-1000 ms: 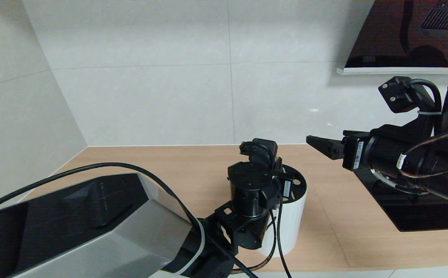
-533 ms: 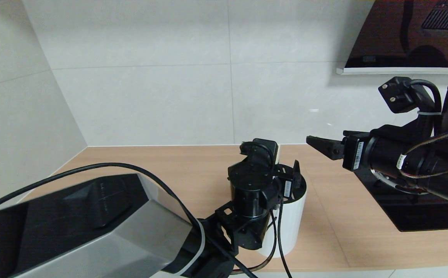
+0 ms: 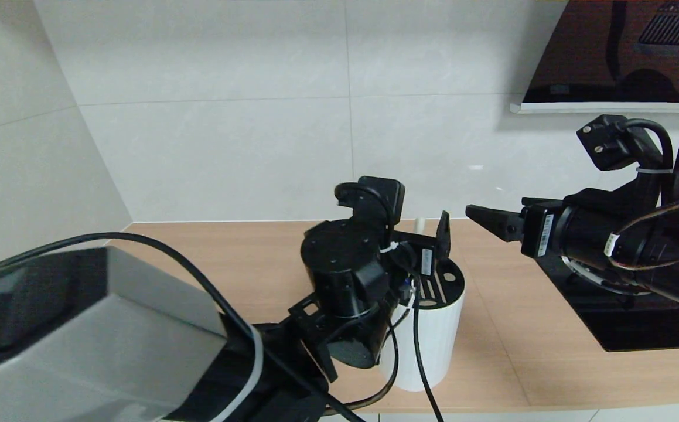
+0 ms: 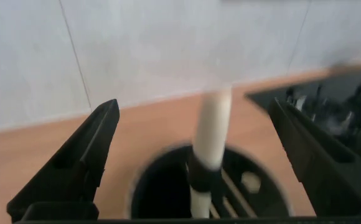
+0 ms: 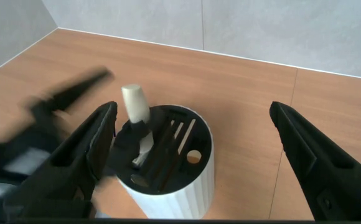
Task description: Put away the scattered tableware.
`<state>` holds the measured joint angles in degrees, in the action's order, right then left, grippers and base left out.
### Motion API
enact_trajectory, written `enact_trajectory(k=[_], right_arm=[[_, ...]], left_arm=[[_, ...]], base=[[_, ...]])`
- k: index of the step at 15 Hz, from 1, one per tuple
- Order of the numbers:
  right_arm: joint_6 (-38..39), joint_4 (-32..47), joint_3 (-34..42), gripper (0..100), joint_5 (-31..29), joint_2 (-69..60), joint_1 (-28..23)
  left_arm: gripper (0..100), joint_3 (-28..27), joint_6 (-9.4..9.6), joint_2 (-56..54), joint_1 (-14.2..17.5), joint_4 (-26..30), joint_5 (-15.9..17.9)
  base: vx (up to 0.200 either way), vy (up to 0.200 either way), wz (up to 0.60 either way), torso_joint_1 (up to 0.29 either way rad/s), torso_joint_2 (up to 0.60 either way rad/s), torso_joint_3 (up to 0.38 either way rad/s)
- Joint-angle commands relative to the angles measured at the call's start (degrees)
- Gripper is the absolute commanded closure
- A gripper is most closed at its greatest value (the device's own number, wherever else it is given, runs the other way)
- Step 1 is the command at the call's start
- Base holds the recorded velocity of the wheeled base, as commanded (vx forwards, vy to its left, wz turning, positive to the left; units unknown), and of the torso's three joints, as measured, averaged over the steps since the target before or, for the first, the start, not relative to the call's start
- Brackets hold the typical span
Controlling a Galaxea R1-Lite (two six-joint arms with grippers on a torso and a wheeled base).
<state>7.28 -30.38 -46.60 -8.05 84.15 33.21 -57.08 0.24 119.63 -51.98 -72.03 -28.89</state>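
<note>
Cream-handled utensil [image 4: 213,124] stands in the white holder [image 3: 433,346], between the left end effector's [image 4: 192,109] released fingers.

The left gripper [image 4: 192,107] has its two black fingers [image 4: 75,168] spread wide, and neither touches anything. Midway between them a pale cream handle [image 4: 213,127] stands upright, its rounded end level with the fingertips. Its lower part goes into the black top of a round holder [image 4: 149,180] directly under the gripper. A darker band rings the handle there, though the blur makes it hard to say what the band is. Narrow slots [image 4: 230,190] and a small round hole [image 4: 250,181] show in the holder's top beside the handle. Beyond the fingertips a wooden counter [image 4: 149,121] runs to a pale tiled wall [image 4: 137,50]. A black cooktop [image 4: 330,87] lies on the counter past one finger.
</note>
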Motion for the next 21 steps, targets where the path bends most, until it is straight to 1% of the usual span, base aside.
enact_trajectory(k=[1,3,4,5,6,7,8,10,11,12,13,15,16,18,19,20,21], right_arm=[[0.0,0.0,0.1,0,0.0,-0.7,-0.5],[0.0,0.0,0.7,0,-0.3,-3.4,-1.7],[-0.1,0.0,2.0,0,-0.6,-5.0,-1.7],[-0.3,0.0,6.2,0,-1.6,-10.1,-2.2],[-0.2,0.0,7.9,0,-1.6,-12.5,-4.0],[-0.7,0.0,12.1,0,-1.6,-17.1,-6.5],[-1.7,0.0,14.3,0,-1.7,-20.4,-7.2],[-1.9,0.2,18.6,0,-1.5,-28.4,-10.4],[-1.9,0.4,19.7,0,-1.4,-31.8,-11.8],[-2.1,0.7,20.1,0,-1.6,-35.0,-13.4],[-2.9,1.0,20.8,0,-1.8,-38.4,-14.8],[-4.6,3.0,23.4,0,-1.8,-47.0,-16.9],[-6.0,5.9,24.4,0,-1.8,-52.2,-19.1],[-6.7,12.3,24.8,0,-1.5,-62.2,-25.5],[-7.1,16.8,24.8,0,-1.3,-68.5,-27.8],[-7.7,18.9,24.7,0,-1.2,-71.1,-28.4],[-12.6,25.6,24.5,0,-1.3,-78.8,-29.2]], left_arm=[[0,4.3,0.9,-14.2,0.0,0.6,3.7],[0,9.3,3.1,-24.7,0.1,0.8,7.4],[0,11.2,3.45,-28.1,0.4,0.8,8.0],[0,15.4,3.62,-36.6,2.6,3.4,9.8],[0,17.1,3.62,-40.8,4.3,6.7,9.9],[0,20.4,3.36,-48.9,7.2,13.9,10.1],[0,22.2,2.92,-53.7,9.9,18.9,10.2],[0,25.9,2.48,-63.6,15.3,27.1,10.3],[0,27.9,2.22,-67.9,17.7,29.7,10.3],[0,30.0,1.87,-72.3,21.0,32.7,10.4],[0,31.2,1.87,-76.1,23.7,35.2,10.3],[0,31.7,1.69,-83.9,27.5,41.2,10.3],[0,31.4,1.69,-88.7,29.9,46.1,10.3],[0,30.1,1.69,-97.0,34.0,55.0,10.4],[0,29.2,1.78,-101.2,36.9,59.4,10.5],[0,29.0,1.78,-102.8,37.8,60.8,10.5],[0,29.0,1.95,-107.5,40.6,64.9,10.6]], base=[[0.0,0.0,0.0,0.0,0.0,0.0],[0.0,0.0,0.0,0.0,0.0,0.0],[0.0,0.0,0.0,0.0,0.0,0.0],[0.0,0.0,0.0,0.0,0.0,0.0],[0.0,0.0,0.0,0.0,0.0,0.0],[0.0,0.0,0.0,0.0,0.0,0.0],[0.0,0.0,0.0,0.0,0.0,0.0],[0.0,0.0,0.0,0.0,0.0,0.0],[0.0,0.0,0.0,0.0,0.0,0.0],[0.0,0.0,0.0,0.0,0.0,0.0],[0.0,0.0,0.0,0.0,0.0,0.0],[0.0,0.0,0.0,0.0,0.0,0.0],[0.0,0.0,0.0,0.0,0.0,0.0],[0.0,0.0,0.0,0.0,0.0,0.0],[0.0,0.0,0.0,0.0,0.0,0.0],[0.0,0.0,0.0,0.0,0.0,0.0],[0.0,0.0,0.0,0.0,0.0,0.0]])
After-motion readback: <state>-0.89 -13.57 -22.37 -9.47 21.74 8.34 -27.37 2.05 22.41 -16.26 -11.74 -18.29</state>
